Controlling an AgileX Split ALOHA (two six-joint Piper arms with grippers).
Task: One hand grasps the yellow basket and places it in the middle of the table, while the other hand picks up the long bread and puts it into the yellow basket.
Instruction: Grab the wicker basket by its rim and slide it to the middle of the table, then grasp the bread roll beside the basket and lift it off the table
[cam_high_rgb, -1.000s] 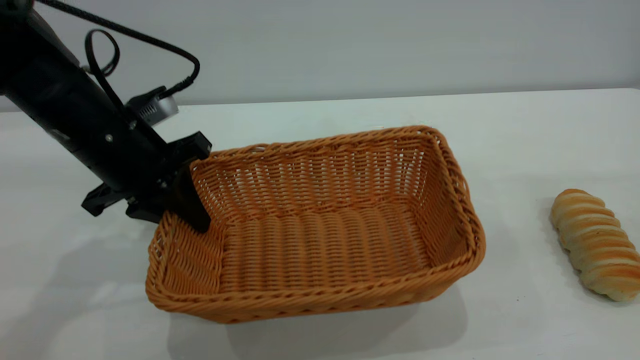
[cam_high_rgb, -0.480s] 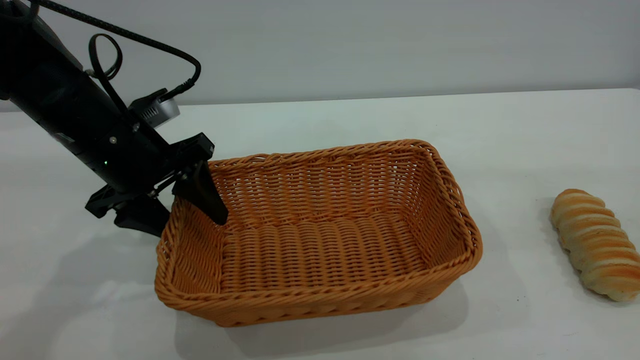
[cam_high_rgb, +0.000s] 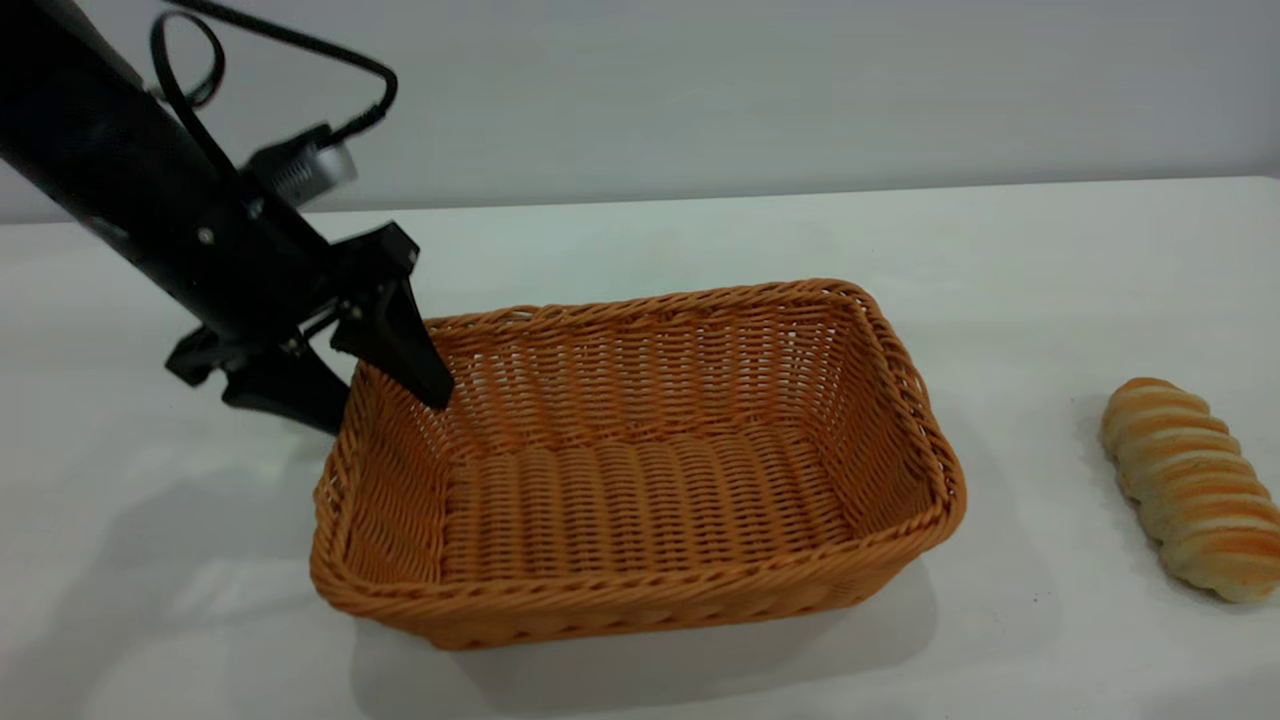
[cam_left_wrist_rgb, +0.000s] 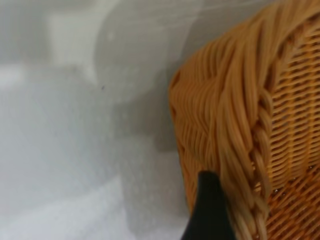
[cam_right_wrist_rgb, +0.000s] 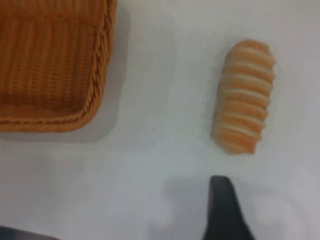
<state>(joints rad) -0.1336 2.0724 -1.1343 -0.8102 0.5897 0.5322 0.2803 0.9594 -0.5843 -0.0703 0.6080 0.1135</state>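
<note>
The yellow basket (cam_high_rgb: 640, 590) sits flat on the white table (cam_high_rgb: 700, 230), near its middle. My left gripper (cam_high_rgb: 385, 408) is open and straddles the basket's left rim: one finger hangs inside, the other outside, and neither presses the wicker. The left wrist view shows the outer finger (cam_left_wrist_rgb: 210, 210) beside the braided rim of the basket (cam_left_wrist_rgb: 240, 100). The long bread (cam_high_rgb: 1190, 490) lies on the table to the right of the basket, untouched. In the right wrist view my right gripper (cam_right_wrist_rgb: 120, 207) hovers open above the table, one finger (cam_right_wrist_rgb: 225, 210) well short of the bread (cam_right_wrist_rgb: 245, 110), with the basket's corner (cam_right_wrist_rgb: 95, 80) off to the side.
A plain grey wall stands behind the table's far edge. Bare tabletop separates the basket from the bread and runs along the front. The left arm's cable (cam_high_rgb: 300, 45) loops above its wrist.
The basket was tilted in the left gripper's hold; it has dropped flat onto the table. The left gripper has opened, let go of the rim and risen slightly. The bread has not moved.
</note>
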